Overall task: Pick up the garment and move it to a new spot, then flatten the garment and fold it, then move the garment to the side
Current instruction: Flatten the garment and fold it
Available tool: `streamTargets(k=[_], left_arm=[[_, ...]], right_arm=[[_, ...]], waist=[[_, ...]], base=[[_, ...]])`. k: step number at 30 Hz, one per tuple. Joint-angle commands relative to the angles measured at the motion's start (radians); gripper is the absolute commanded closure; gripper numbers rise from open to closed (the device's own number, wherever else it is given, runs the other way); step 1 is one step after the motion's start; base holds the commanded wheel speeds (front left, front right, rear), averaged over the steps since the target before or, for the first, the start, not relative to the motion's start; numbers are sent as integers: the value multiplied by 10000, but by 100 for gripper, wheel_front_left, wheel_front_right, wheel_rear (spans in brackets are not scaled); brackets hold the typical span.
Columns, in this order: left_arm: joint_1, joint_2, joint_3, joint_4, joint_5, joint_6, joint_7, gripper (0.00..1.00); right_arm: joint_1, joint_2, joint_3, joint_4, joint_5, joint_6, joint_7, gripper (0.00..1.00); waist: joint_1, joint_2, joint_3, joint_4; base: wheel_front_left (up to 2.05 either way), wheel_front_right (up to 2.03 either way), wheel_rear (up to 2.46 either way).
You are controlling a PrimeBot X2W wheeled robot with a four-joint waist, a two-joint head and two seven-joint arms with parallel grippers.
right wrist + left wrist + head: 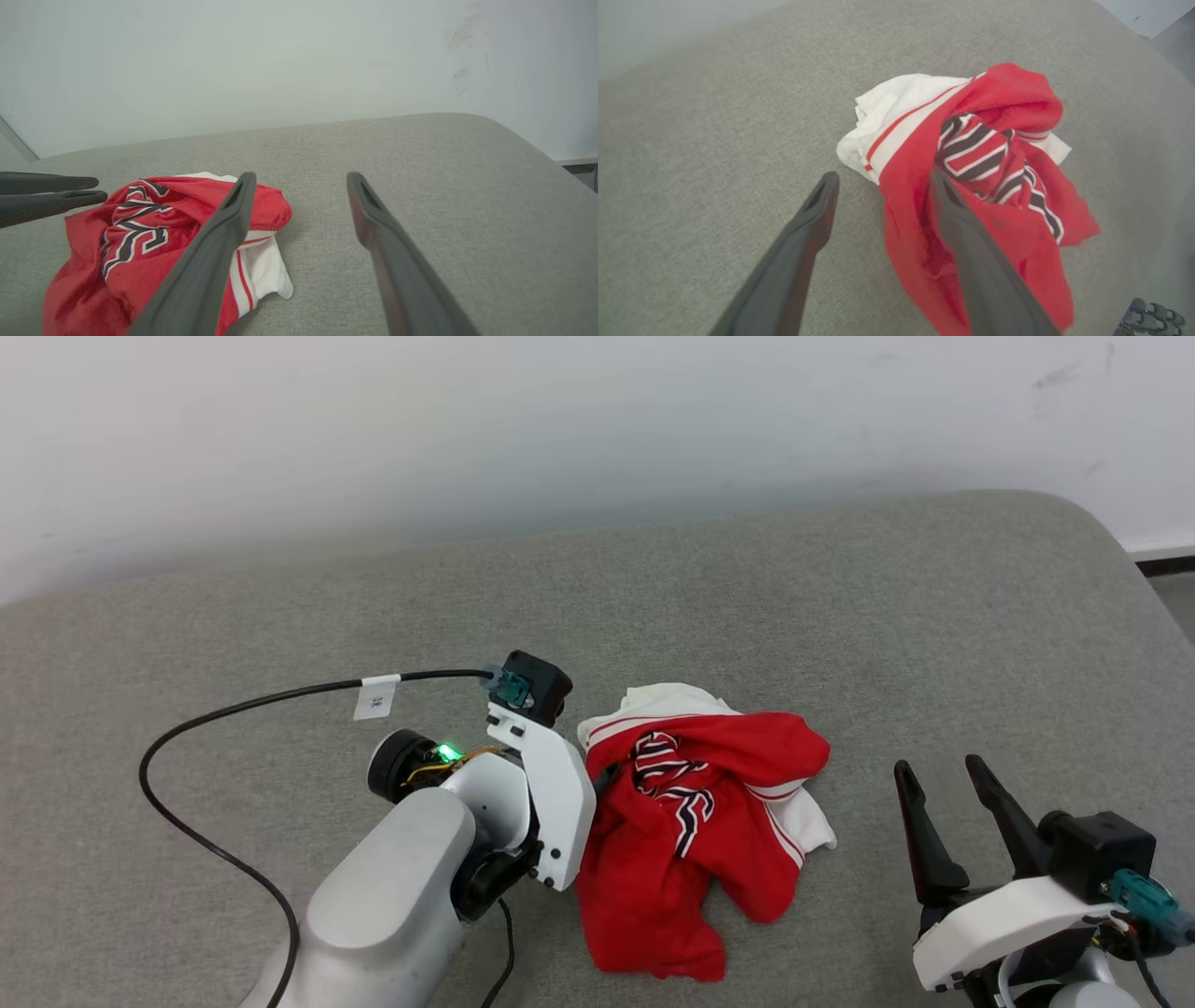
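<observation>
A crumpled red-and-white jersey T-shirt (695, 831) lies heaped on a gray fabric-covered surface (887, 616) between the robot's 2 arms. The left gripper (882, 177), spread wide and empty, hovers at the shirt's edge with 1 finger (971, 242) over red cloth. The right gripper (938, 767), equally wide and empty, sits apart to the shirt's right.

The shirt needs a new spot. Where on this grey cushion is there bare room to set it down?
Widest bare room: the grey fabric cushion behind the crumpled red-and-white jersey shirt, up to the white wall. Also free: the strip between shirt and open right gripper. Crowded: front left, with the left gripper and looping black cable.
</observation>
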Motion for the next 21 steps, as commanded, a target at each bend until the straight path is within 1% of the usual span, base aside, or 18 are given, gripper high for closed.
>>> streamTargets(k=[1,5,6,8,10,14,17,21], left_arm=[[-202,43,-74,147,-138,-90,314,0],[-258,54,-198,526,-568,-217,1152,0],[-299,70,-208,578,-652,-227,1296,44],[-353,102,-280,664,-776,-266,1504,100],[-418,160,-349,667,-729,-301,1477,100],[-644,241,-259,565,-469,-226,741,100],[-882,365,-156,331,-150,-62,-59,100],[-724,641,94,-119,74,264,-961,100]], right_arm=[[-109,7,28,73,70,-3,-103,0],[-164,6,67,248,155,-3,-233,0],[-196,7,82,292,160,-3,-247,0],[-236,6,108,374,199,-3,-302,0],[-258,6,137,445,234,-3,-352,0],[-310,7,69,539,254,-3,-478,0],[-264,7,-38,615,227,-3,-500,0],[-309,7,-68,652,152,-3,-486,0]], waist=[[0,0,193,-236],[0,0,280,-392],[0,0,297,-416],[0,0,309,-458],[0,0,322,-482],[0,0,335,-398],[0,0,308,-170],[0,0,188,164]], base=[[0,0,0],[0,0,0],[0,0,0],[0,0,0],[0,0,0],[0,0,0],[0,0,0],[0,0,0]])
